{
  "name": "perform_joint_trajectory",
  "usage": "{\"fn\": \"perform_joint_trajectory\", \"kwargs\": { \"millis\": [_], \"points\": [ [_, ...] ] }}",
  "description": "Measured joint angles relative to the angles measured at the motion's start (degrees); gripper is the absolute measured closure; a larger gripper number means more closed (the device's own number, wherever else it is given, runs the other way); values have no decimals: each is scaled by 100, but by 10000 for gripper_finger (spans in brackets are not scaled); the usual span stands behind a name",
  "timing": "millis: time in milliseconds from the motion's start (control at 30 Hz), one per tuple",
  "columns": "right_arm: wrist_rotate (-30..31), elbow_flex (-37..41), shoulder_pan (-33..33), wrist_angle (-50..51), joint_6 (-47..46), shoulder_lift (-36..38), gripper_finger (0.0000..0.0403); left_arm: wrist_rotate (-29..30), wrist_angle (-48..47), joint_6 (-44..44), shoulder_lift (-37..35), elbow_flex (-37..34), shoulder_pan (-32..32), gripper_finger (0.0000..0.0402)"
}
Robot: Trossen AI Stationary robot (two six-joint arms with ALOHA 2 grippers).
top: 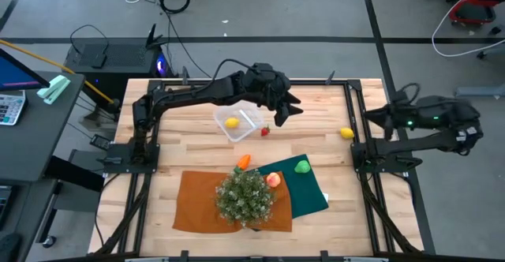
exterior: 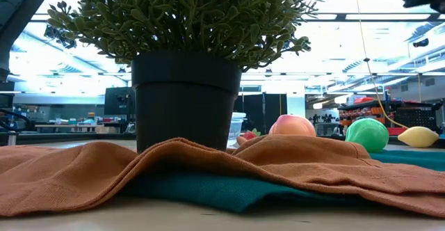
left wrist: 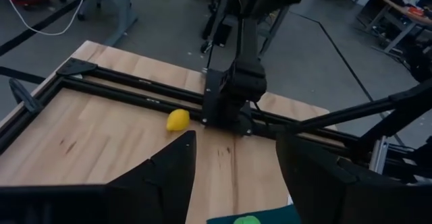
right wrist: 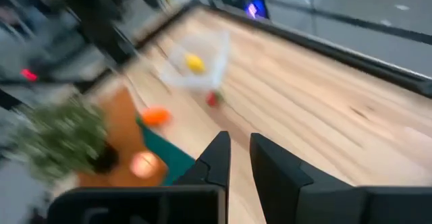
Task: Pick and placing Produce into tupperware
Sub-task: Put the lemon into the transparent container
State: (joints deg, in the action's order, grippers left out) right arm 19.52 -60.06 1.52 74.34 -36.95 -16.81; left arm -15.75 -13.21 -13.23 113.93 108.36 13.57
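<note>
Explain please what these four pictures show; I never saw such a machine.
Two robot arms work at a wooden table. One picture looks down from above, one looks level across the table, and two come from cameras on the wrists. The left pincer, open and empty, hangs beside a clear tub holding one yellow fruit. The right pincer moves at the table's edge, slightly open. Other toy fruits, two cloths and a potted plant lie on the table.

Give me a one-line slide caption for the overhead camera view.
Left gripper open above the tupperware holding one yellow piece; right gripper moves at the table edge.
</note>
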Motion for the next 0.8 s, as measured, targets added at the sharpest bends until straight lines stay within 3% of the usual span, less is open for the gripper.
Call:
{"fn": "perform_joint_trajectory", "kwargs": {
  "millis": [200,433,633,800],
  "points": [
    [89,-165,0,889,275,-1450,342,0,-5,-11,0,0,1,187],
    [34,-202,-262,1543,728,-2907,259,-252,-130,5,-147,-7,12,192],
    [-492,-202,-1565,1544,1717,-3710,193,-302,-441,158,-475,-4,12,189],
    [-1433,-202,-2948,1407,2819,-4179,179,-323,-889,390,-876,-2,36,193]
  ]
}}
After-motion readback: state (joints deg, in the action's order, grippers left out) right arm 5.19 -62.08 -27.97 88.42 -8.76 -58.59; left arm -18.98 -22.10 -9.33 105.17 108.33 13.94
